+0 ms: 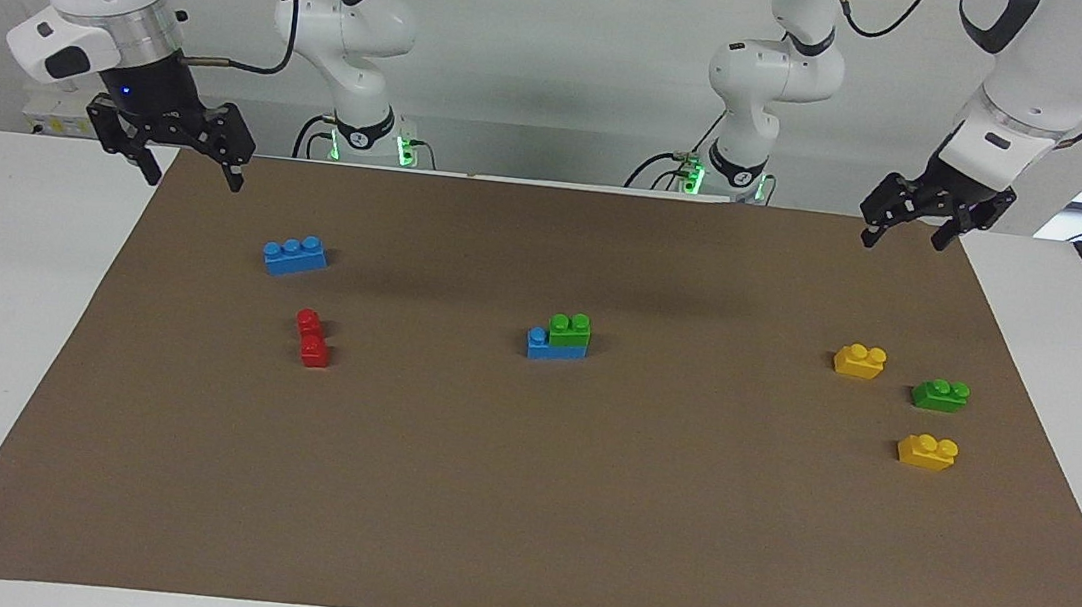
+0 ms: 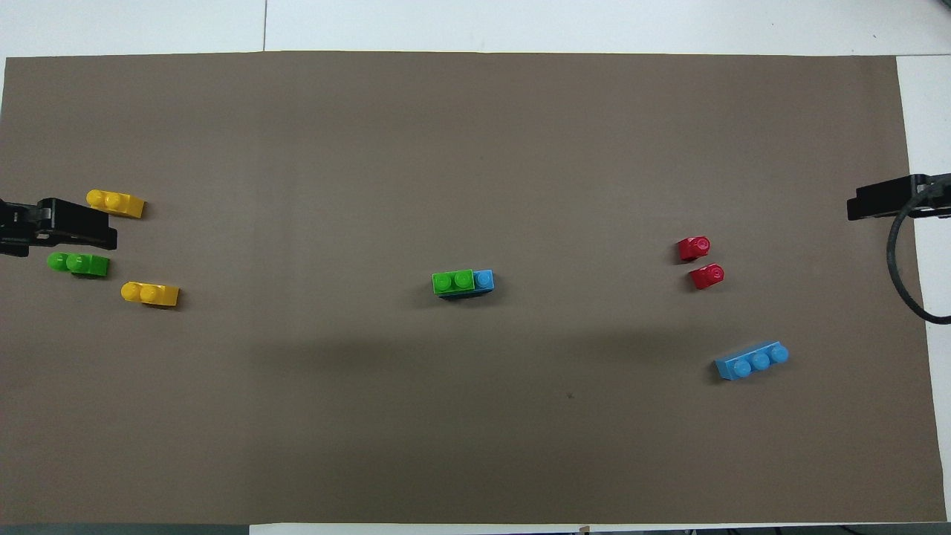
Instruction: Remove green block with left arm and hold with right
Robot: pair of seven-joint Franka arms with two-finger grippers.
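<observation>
Brown paper mat (image 1: pixel 520 502) covers the table, and both arms hang raised at the robots' end of it, waiting. Right gripper (image 1: pixel 192 164) hovers over the mat's edge at the right arm's end, fingers spread wide and empty; left gripper (image 1: pixel 914 225) hovers over the edge at the left arm's end, fingers likewise apart with nothing between them. Nearest the robots on the mat lies a loose blue three-stud brick (image 1: pixel 296 256), with two red pieces (image 1: pixel 312 338) just farther out, both toward the right arm's end. At mid-table sits the green block (image 1: pixel 569 331), pressed onto a blue base brick (image 1: pixel 549 345) so that one blue stud shows beside it, on the right arm's side. Its long axis runs across the table, from one arm's end toward the other. A second green brick (image 1: pixel 941 395) lies loose between two yellow bricks (image 1: pixel 860 361) toward the left arm's end. Judgement: the stacked block is the one to remove; it lies about midway between the grippers, inward and farther out from each, so the left fingers would do best to close across its short sides while the right steadies the base
</observation>
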